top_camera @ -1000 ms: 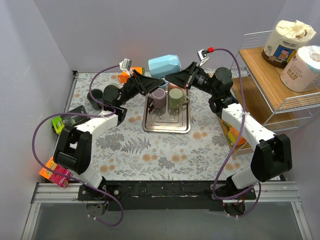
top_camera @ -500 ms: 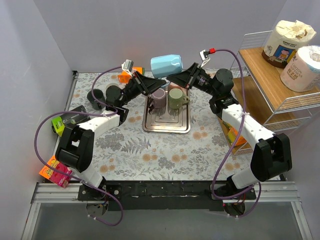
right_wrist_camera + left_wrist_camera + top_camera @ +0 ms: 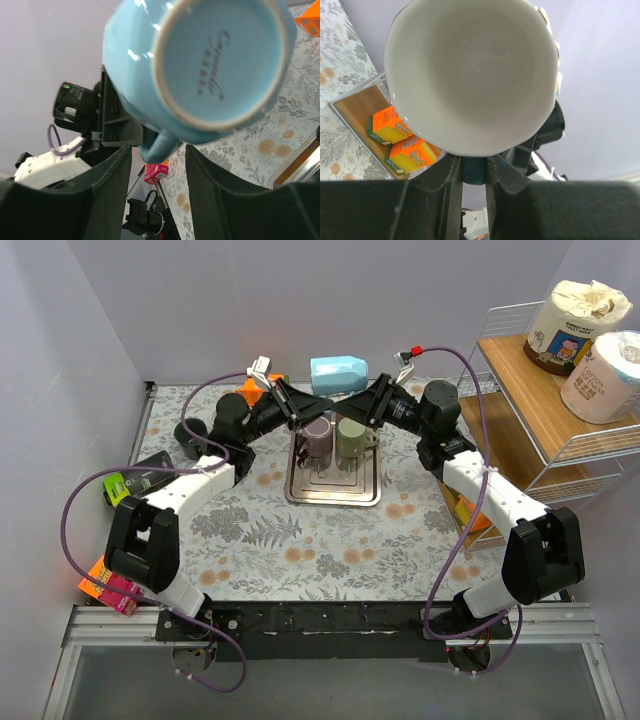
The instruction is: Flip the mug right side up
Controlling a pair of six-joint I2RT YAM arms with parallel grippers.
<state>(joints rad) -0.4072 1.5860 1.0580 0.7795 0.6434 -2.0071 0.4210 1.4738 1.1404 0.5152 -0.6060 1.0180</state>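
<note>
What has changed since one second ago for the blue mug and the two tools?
The left tool closed on the blue mug, and the right tool opened, letting it go. The mug turned from tilted to level. The pink mug and green mug stayed on the tray.

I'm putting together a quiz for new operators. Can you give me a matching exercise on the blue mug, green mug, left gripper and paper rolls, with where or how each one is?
Things:
1. blue mug
2. green mug
3. left gripper
4. rolls

Places or states:
A. on the tray
B. on the shelf
C. in the air, on its side
D. shut on the blue mug

Pairs: 1-C, 2-A, 3-D, 4-B
</note>
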